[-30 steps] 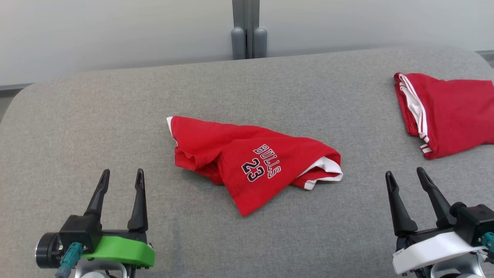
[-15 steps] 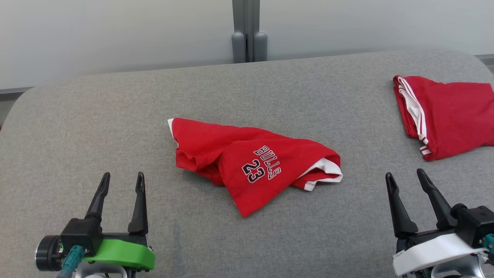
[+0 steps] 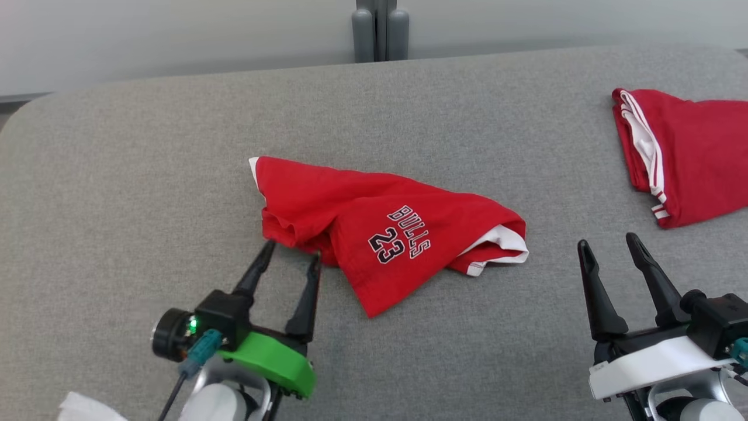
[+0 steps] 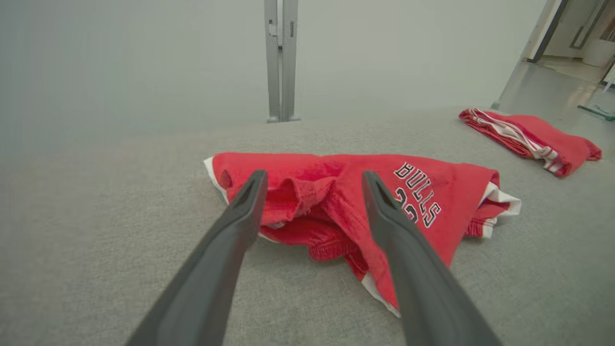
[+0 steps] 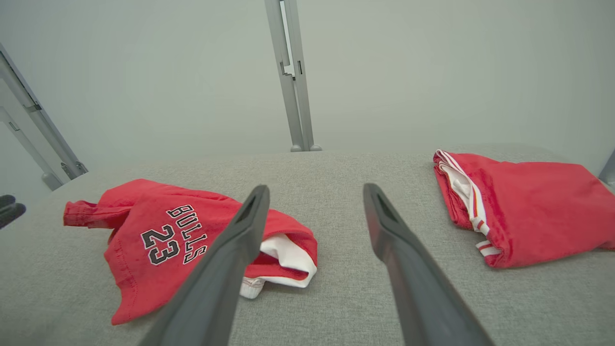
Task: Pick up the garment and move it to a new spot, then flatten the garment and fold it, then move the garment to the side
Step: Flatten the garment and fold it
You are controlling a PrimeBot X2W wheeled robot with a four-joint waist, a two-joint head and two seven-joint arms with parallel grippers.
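Item: red garment [image 3: 350,204], crumpled at frame centre on grey desk [image 3: 117,175]; likely light, limp; pinch the bunched lower-left edge, where left gripper [image 3: 293,249] stands agape, empty; right gripper [image 3: 606,240], lower right, likewise.

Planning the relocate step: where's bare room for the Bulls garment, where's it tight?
Free: grey surface left of the Bulls 23 garment; the gap between it and the folded red garment; the near strip between left claw and right claw. Tight: left claw's tips at the garment's near-left edge.
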